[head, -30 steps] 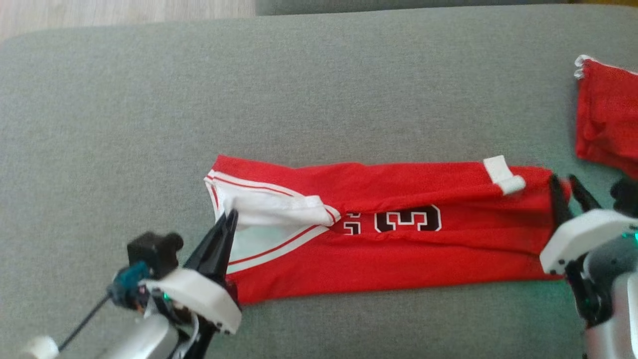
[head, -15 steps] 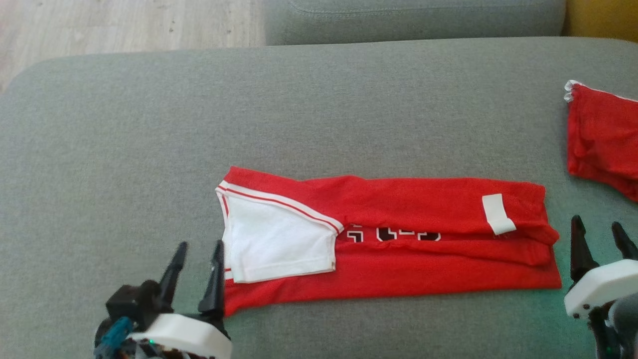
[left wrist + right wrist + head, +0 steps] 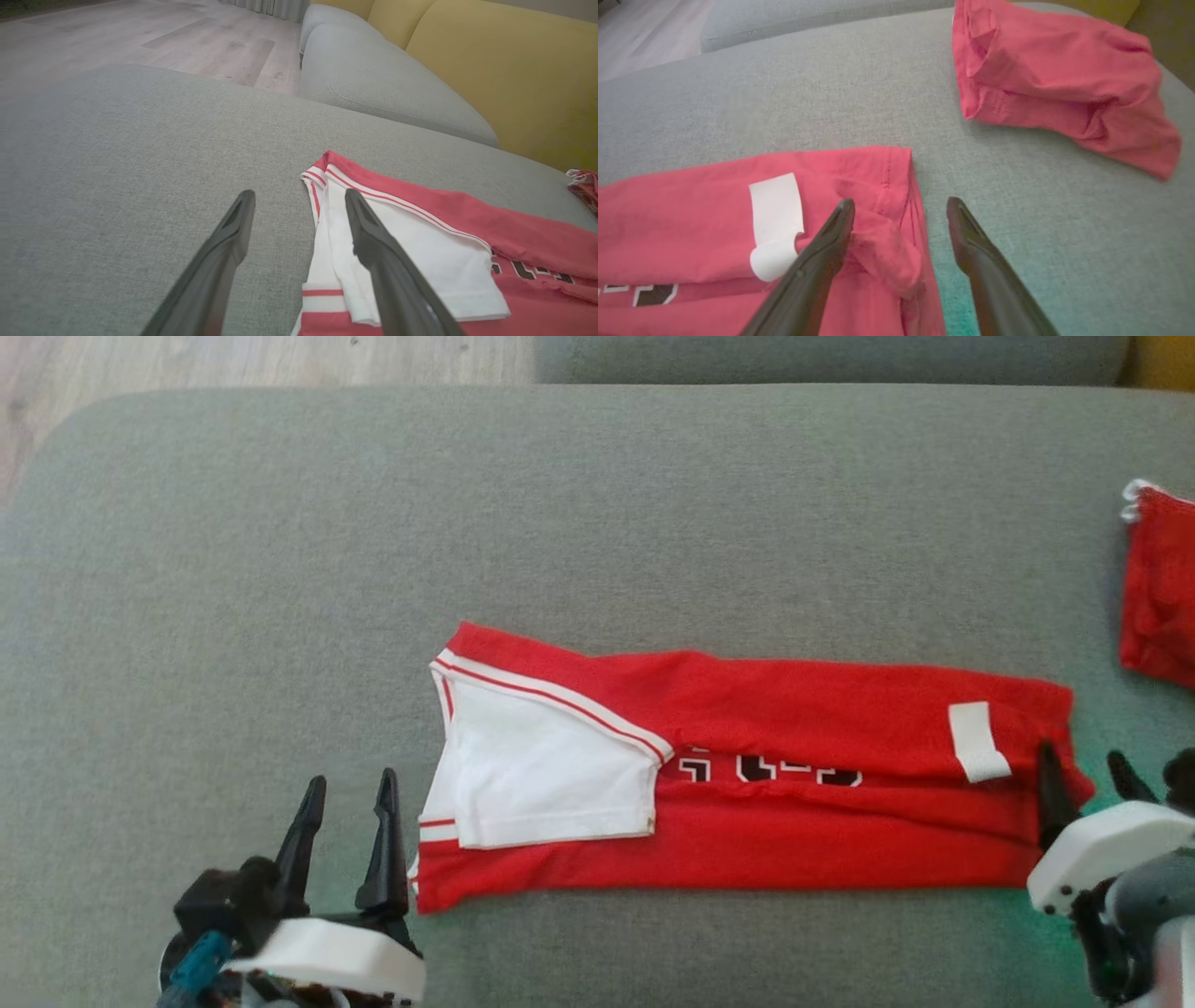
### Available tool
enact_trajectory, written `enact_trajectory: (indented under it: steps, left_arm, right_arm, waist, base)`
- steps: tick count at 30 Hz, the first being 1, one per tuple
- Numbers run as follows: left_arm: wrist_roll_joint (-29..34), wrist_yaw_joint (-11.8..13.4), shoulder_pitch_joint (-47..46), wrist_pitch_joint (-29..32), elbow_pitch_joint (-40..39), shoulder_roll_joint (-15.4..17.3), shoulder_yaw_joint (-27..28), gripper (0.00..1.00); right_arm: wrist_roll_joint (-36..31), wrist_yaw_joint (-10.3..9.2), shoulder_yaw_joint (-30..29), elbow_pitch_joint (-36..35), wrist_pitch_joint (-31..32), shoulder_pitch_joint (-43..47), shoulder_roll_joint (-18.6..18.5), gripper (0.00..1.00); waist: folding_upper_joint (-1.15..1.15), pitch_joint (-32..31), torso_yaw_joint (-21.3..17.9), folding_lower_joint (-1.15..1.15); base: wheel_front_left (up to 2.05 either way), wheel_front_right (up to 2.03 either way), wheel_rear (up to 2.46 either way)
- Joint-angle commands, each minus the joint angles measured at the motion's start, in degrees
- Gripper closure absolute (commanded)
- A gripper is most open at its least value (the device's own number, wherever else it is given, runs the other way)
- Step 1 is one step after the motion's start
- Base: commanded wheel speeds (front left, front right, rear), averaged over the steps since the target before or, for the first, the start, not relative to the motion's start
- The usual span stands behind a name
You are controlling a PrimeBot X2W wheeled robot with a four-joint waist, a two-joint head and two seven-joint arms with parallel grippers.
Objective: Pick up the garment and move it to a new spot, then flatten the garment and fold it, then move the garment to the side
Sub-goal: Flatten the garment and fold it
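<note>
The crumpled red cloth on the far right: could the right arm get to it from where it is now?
Probably yes. The right gripper is open and holds nothing, and bare grey cushion lies between it and the red cloth; nothing stands in the way.

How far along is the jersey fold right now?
Done: the red jersey lies flat on the grey cushion, folded lengthwise into a strip. In hand: nothing; the left pincer and right pincer stand open at its two ends. Left: probably a crosswise fold, then moving it to the side.
</note>
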Motion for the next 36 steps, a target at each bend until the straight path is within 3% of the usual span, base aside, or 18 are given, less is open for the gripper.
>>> enact_trajectory:
  steps: [1,11,13,15,16,25,31,36]
  left_arm:
    - [0.84,0.48,-1.82,-0.84,-1.92,1.17,2.94,0.0]
    - [1.28,1.14,-1.94,-0.99,-2.83,1.63,3.35,0.0]
    - [1.36,1.27,-2.02,-0.98,-2.98,1.76,3.42,0.0]
    - [1.45,1.39,-2.13,-0.98,-3.12,1.89,3.51,0.0]
    - [1.51,1.45,-2.2,-0.97,-3.17,1.95,3.52,0.0]
    - [2.0,1.85,-2.72,-0.7,-3.23,2.2,3.34,0.0]
    - [2.23,1.86,-3.08,-0.24,-3.27,2.1,2.72,0.0]
    - [2.13,1.54,-3.04,-0.11,-2.49,1.68,2.1,0.0]
  right_arm:
    - [0.03,0.41,1.18,-0.24,-0.83,-1.4,-0.49,0.0]
    - [-0.22,0.41,3.32,9.31,-3.62,-0.81,-0.48,0.0]
    - [-0.32,0.41,4.51,10.78,-4.21,-1.17,-0.48,0.65]
    - [-0.1,0.41,5.28,11.85,-4.76,-1.79,-0.48,0.95]
    - [-0.03,0.41,5.35,12.14,-5.26,-2.19,-0.48,1.0]
    - [-1.99,0.41,1.07,9.64,-7.08,-4.99,-0.48,1.0]
    - [-4.59,0.41,-4.17,-0.91,-3.82,-3.38,-0.48,1.0]
    - [-2.2,0.41,-1.88,-7.4,-0.87,-1.2,-0.48,1.0]
  waist:
    - [0.0,0.44,0.45,-0.01]
    - [0.0,1.12,0.02,-0.01]
    - [0.0,1.24,-0.42,-0.01]
    - [0.0,1.33,-0.96,-0.01]
    - [0.0,1.37,-1.2,-0.01]
    - [0.0,1.03,-3.84,-0.01]
    - [0.0,0.0,-5.63,-0.01]
    - [0.0,-1.43,-5.64,-0.01]
  base:
    - [0.0,0.0,0.0]
    - [0.0,0.0,0.0]
    - [0.0,0.0,0.0]
    - [0.0,0.0,0.0]
    - [0.0,0.0,0.0]
    - [0.0,0.0,0.0]
    - [0.0,0.0,0.0]
    - [0.0,0.0,0.0]
